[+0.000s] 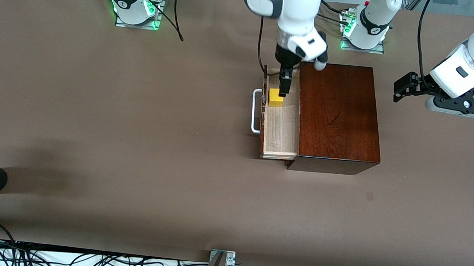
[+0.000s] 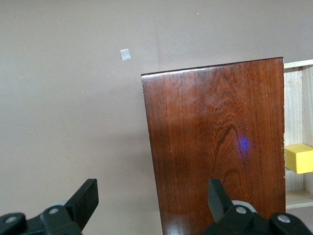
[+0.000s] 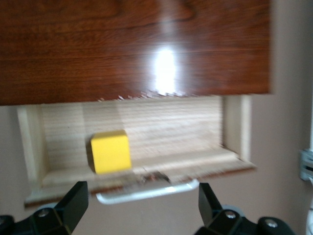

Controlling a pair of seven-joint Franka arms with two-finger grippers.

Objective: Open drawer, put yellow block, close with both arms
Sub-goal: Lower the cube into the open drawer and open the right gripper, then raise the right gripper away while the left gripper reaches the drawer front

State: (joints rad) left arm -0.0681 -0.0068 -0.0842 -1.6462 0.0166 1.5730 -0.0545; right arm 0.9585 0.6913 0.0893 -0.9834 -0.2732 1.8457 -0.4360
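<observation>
The right gripper point(image 1: 284, 88), fingers apart, hangs over the yellow block point(image 1: 275, 98) in the drawer point(image 1: 280, 128) (light, rigid; push its front at nine o'clock), left gripper point(image 1: 399, 89) open, waiting.

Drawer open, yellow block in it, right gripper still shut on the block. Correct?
Not quite. The right gripper is open; the right wrist view shows its fingers spread clear of the block, which lies free in the open drawer.
</observation>
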